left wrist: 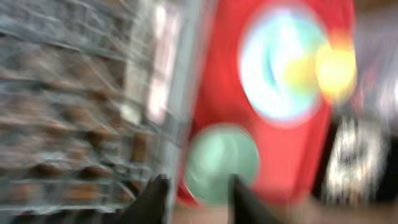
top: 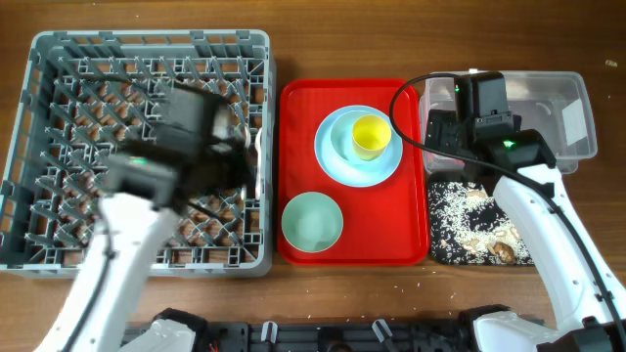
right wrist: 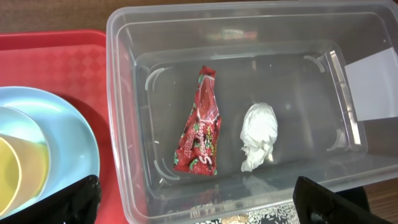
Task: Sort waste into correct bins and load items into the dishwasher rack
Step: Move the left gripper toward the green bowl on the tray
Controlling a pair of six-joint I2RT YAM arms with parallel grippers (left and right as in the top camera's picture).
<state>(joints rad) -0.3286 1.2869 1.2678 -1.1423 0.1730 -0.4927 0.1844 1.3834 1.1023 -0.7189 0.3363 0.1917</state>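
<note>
The grey rack stands at the left. My left gripper hovers over its right side, open and empty; the left wrist view is badly blurred, with the fingers apart. A white utensil-like blur lies in the rack by its right wall. The red wrapper and the white paper wad lie inside the clear tub. My right gripper is open and empty above the tub's near wall. The black tray holds rice grains and brown bits.
A flat red tray between the rack and the bins carries a light blue plate, a light blue bowl with the yellow cup in it, and a pale green bowl. A few grains lie on the wooden table.
</note>
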